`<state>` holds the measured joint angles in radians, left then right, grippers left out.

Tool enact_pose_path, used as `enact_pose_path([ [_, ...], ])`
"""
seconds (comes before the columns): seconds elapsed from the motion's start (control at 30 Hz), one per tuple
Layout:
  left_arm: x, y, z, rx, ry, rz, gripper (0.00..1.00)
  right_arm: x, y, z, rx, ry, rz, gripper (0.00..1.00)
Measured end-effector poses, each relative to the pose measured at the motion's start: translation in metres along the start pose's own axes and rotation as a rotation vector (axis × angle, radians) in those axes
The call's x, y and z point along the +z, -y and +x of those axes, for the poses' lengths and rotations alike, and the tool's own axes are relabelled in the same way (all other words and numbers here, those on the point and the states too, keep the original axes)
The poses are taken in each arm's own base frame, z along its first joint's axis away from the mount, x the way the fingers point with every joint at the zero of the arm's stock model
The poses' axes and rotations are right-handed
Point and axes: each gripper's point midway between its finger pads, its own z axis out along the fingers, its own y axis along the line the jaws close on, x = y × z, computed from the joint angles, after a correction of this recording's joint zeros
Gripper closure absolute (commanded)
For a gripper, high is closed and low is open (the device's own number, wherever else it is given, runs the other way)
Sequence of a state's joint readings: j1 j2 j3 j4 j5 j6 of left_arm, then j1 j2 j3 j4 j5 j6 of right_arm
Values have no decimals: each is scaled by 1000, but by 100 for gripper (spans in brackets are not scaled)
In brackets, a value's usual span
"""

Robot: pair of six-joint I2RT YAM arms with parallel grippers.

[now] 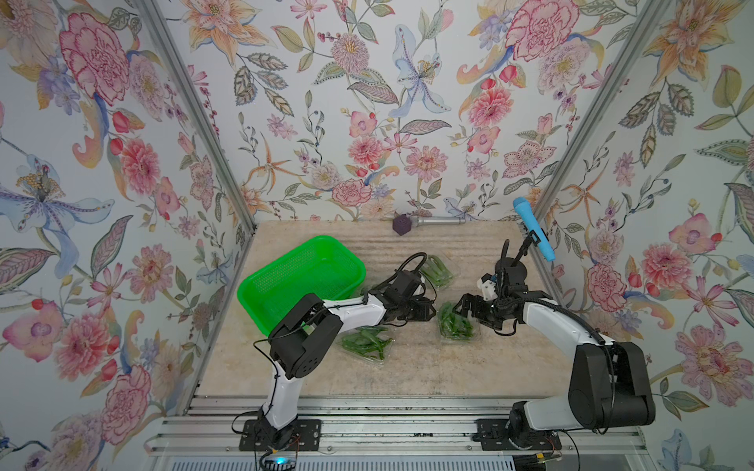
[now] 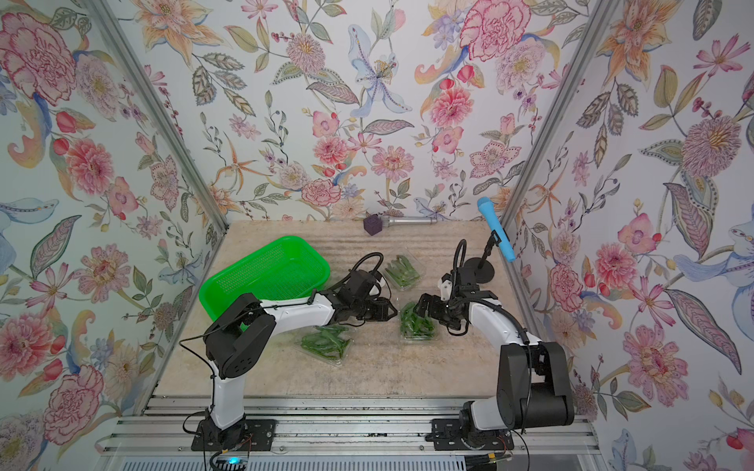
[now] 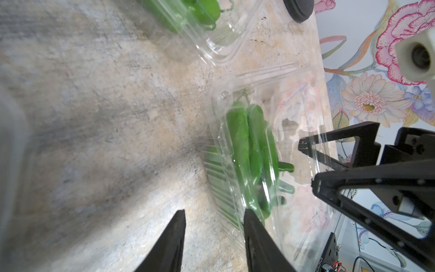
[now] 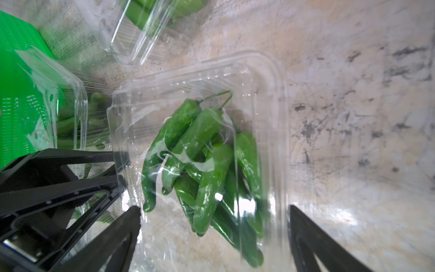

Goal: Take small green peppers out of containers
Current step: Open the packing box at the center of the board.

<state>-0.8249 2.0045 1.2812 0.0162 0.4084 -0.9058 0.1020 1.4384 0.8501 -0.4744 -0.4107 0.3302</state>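
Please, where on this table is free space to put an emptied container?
The widest bare patch of the table lies between the middle container and the metal rail. A smaller one lies at the back, between the green basket and the purple cube. The middle is crowded: the left end effector and the right end effector stand close at the middle container.

Soft even light; wrist views blurred; glare on containers point(image 4: 279, 99).

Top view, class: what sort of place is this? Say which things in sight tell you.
Probably a robot test booth, not a real kitchen: a left arm and right arm bolted to aluminium rails, floral-papered walls boxing in a small worktop, and a blue microphone on a stand.
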Motion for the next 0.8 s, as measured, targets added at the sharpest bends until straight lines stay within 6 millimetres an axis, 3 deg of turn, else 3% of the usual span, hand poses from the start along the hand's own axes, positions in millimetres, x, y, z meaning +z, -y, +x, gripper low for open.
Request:
enact_pose_path([
  [0.8, 8, -1, -1, 0, -1, 9, 57, 13, -3, 4, -2, -36, -27, 4],
])
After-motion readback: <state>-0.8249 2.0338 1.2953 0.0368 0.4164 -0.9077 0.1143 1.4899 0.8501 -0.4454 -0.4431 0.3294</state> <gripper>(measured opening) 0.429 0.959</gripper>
